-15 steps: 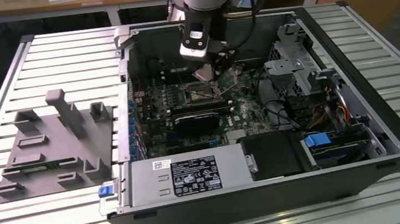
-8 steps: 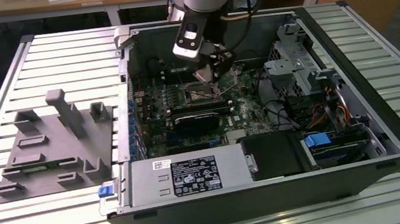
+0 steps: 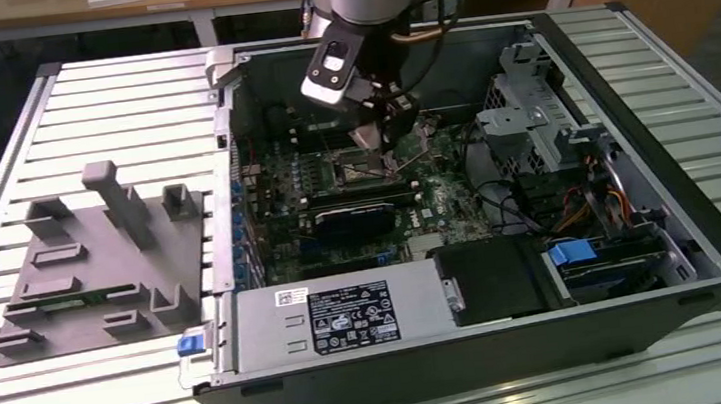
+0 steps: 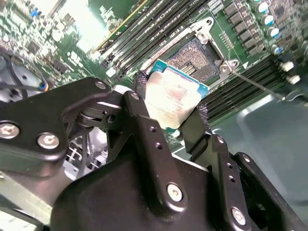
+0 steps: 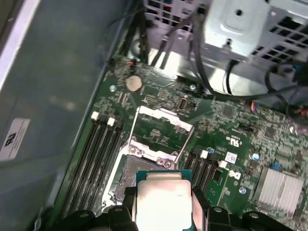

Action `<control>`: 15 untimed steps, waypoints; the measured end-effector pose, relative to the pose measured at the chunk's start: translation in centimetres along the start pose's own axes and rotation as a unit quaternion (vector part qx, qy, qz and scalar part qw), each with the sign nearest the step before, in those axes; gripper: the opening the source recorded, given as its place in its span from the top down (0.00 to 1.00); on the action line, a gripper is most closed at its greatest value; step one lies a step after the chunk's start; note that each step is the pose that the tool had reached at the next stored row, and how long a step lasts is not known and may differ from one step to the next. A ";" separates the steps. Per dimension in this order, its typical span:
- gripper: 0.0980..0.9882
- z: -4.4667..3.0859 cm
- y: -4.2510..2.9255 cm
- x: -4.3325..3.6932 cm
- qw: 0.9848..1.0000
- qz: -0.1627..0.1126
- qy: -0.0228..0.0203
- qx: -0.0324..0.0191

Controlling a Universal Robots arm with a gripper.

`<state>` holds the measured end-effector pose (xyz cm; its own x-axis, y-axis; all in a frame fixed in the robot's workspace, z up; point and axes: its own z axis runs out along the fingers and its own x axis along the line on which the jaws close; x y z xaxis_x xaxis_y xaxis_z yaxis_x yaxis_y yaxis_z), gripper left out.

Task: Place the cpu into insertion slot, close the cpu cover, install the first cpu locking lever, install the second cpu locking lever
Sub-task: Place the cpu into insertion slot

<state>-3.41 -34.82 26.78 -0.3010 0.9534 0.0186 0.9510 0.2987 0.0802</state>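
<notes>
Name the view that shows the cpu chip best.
The second wrist view: the small square silver-grey cpu shows nearly whole, clamped in the black gripper over the dark insertion slot. The first wrist view crops it at the picture's edge; the exterior view leaves it too small to tell.

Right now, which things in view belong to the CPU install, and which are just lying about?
Belongs to the job:
- end effector, shut on the cpu
- insertion slot, bare, close under the cpu
- cpu cover, standing open

Just lying about:
- grey fixture block
- power supply
- coin cell
- memory slots
</notes>
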 end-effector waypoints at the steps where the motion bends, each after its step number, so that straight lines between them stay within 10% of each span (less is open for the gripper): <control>1: 0.50 0.03 0.00 0.00 1.000 0.009 -0.001 0.000; 15: 0.50 0.55 -0.19 0.09 0.992 0.125 -0.010 -0.002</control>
<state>-3.58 -34.77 26.22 -0.0543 0.9984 0.0185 0.9954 0.0526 0.0801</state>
